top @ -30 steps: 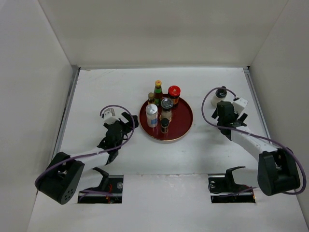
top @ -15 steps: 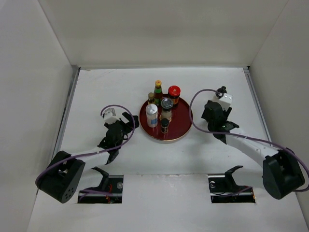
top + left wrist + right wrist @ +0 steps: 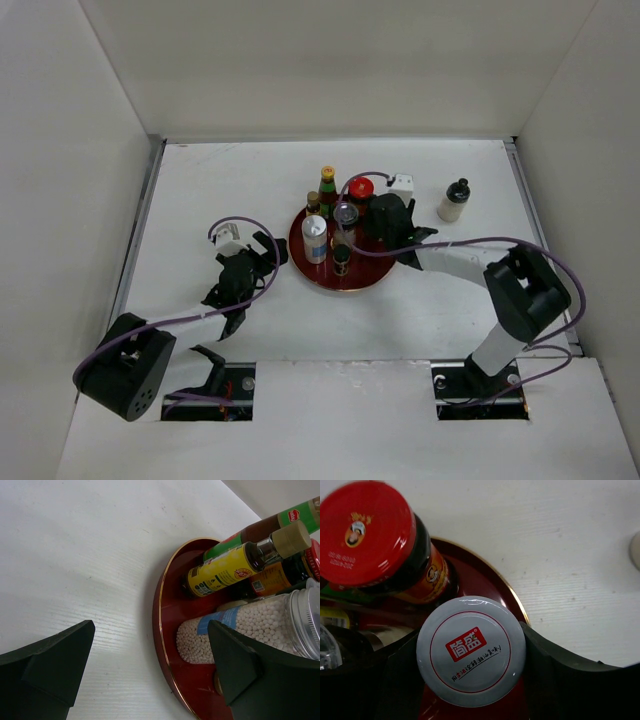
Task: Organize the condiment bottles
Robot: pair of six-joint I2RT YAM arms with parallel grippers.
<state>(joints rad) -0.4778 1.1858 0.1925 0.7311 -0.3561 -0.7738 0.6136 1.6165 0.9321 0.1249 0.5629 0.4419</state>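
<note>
A round dark-red tray (image 3: 375, 268) holds several condiment bottles: a green yellow-capped bottle (image 3: 327, 189), a red-capped jar (image 3: 360, 189), a silver-capped jar (image 3: 346, 214), a white blue-labelled bottle (image 3: 315, 239) and a small dark bottle (image 3: 341, 260). My right gripper (image 3: 385, 222) is over the tray's right part. In the right wrist view it (image 3: 468, 651) is shut on a grey-capped jar (image 3: 471, 650), just inside the tray rim (image 3: 512, 601) beside the red-capped jar (image 3: 367, 535). My left gripper (image 3: 266, 250) is open and empty at the tray's left rim (image 3: 159, 620).
A pale black-capped bottle (image 3: 454, 201) stands alone on the table right of the tray. White walls close in the table on three sides. The arm bases and purple cables sit at the near edge.
My right gripper has swung left from beside the black-capped bottle to over the tray's right side. That bottle stays on the table. The left arm has not moved.
</note>
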